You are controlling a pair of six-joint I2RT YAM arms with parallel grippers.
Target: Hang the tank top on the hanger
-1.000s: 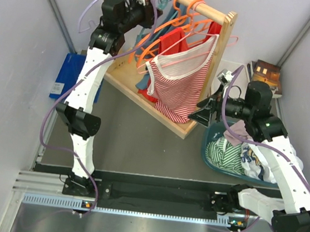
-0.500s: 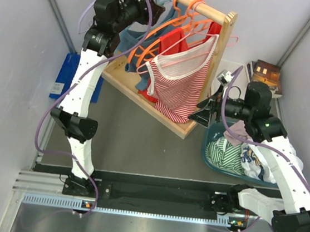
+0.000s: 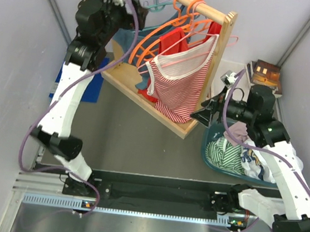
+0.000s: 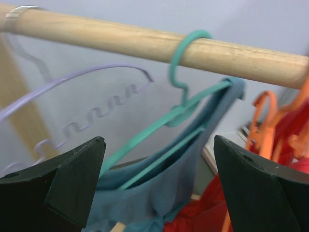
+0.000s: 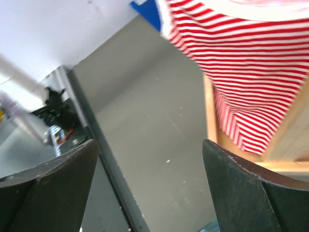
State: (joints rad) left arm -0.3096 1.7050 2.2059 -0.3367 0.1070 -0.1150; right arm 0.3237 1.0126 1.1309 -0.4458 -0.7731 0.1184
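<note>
Left claw (image 4: 158, 159) stands released, its two fingers spread wide and grasping nothing. Straight ahead of it, framed between those fingers, the tank top (image 4: 145, 205) hangs on the hanger (image 4: 145, 134). One strap is looped over the hanger's shoulder on the claw's right, and the rest of the fabric sags in a bunch along the arm that slopes down to the claw's left. Whether the second strap sits properly on that lower arm I cannot tell. Above the claw, the hanger's hook is over the wooden rail (image 4: 120, 41).

To the claw's left on the same rail is a lilac hanger (image 4: 87, 123). To its right are orange hangers (image 4: 263, 116), with a red top (image 4: 203, 220) below them.

Right claw (image 5: 149, 159) is also released and empty. It hangs over the worktop (image 5: 159, 135), well apart from the rail, with the striped top (image 5: 251, 72) up and to its right and a basket (image 3: 210, 151) of clothes beneath that arm.

By my reading, the hanging step is done or nearly so. Next comes a straight pull-back of the left claw, keeping its fingers clear of fabric and hook, unless the low side needs a tug to level the garment.
</note>
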